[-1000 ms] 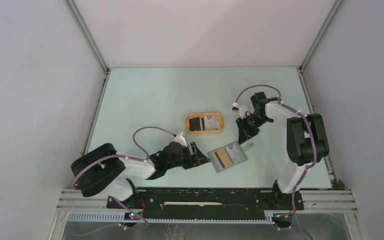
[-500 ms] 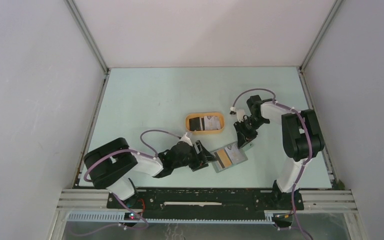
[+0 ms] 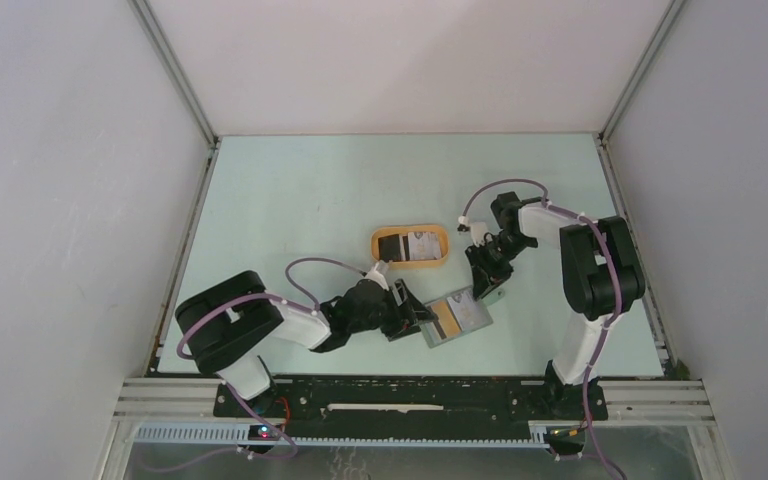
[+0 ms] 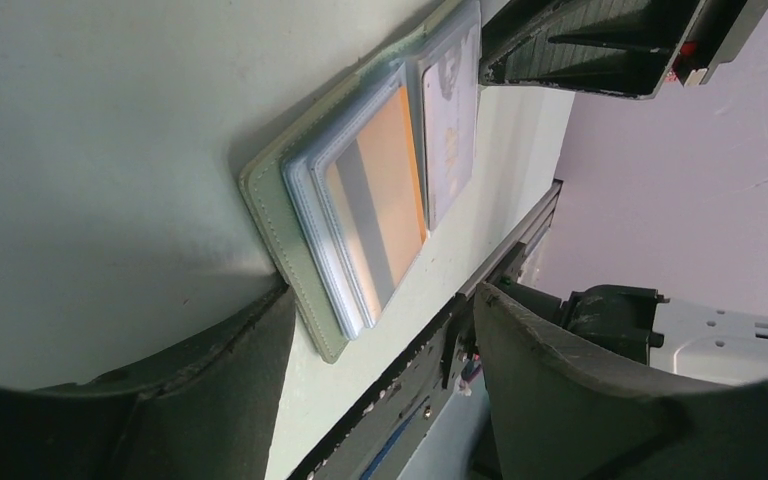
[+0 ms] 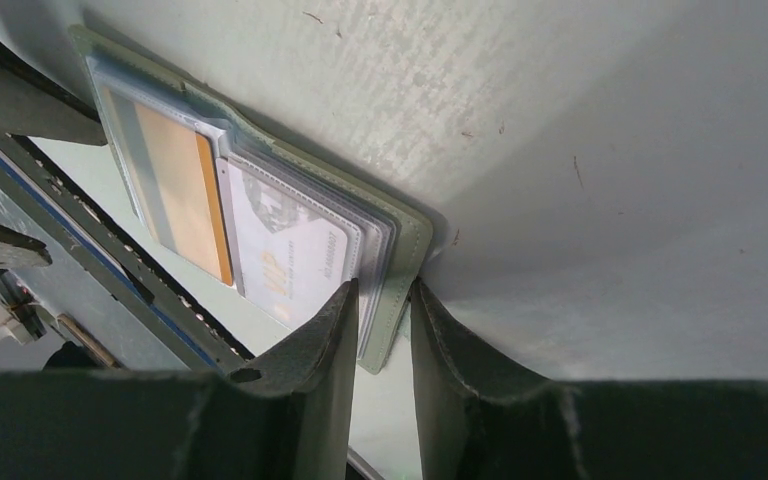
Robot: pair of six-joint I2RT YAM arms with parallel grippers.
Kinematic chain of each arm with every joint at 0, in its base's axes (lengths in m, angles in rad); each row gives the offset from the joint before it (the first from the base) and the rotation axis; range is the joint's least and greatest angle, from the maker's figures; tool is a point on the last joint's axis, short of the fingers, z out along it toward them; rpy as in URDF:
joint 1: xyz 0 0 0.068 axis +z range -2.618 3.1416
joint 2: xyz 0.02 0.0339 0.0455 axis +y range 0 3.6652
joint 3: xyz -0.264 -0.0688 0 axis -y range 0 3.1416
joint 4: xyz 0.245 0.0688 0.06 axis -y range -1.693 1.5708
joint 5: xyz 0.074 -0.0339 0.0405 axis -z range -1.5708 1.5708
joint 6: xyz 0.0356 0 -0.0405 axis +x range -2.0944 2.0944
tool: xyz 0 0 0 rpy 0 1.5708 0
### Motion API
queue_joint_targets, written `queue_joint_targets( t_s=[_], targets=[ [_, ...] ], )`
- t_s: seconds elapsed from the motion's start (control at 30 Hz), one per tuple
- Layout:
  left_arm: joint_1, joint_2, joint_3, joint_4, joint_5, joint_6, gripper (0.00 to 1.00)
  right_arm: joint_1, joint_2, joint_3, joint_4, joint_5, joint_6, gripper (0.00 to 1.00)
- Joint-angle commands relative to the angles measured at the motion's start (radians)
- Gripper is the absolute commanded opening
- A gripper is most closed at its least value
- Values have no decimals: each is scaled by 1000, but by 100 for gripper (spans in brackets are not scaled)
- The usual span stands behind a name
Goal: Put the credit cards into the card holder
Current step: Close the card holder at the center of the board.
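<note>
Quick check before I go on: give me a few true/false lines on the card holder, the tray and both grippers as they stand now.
1. The card holder lies open on the table. True.
2. The orange tray holds nothing. False: a black card and a whitish card lie in it.
3. The left gripper has its fingers spread wide. True.
4. A tan card with a dark stripe sits in a clear sleeve of the card holder. True.
5. The right gripper hangs over the orange tray. False: it is at the card holder's edge, fingers close together.
</note>
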Motion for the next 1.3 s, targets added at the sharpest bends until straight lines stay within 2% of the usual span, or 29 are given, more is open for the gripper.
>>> queue_joint_targets(
  t_s=[0.0, 0.33, 0.73, 1.0, 1.27],
  targets=[
    [9, 10, -57, 3, -26, 61, 72, 32, 8, 27, -23, -32, 11, 33],
    [10, -81, -120, 244, -31, 132, 71, 42, 17, 30, -24, -35, 11, 33],
    [13, -62, -106, 377, 2, 147, 70, 32, 12, 29, -26, -54, 12, 32],
    [13, -66, -31, 374, 43, 196, 70, 18, 15, 35, -38, -99, 11, 32],
    [13, 60, 112, 356, 122, 206, 69, 11, 25, 42, -49, -138, 10, 32]
  ],
)
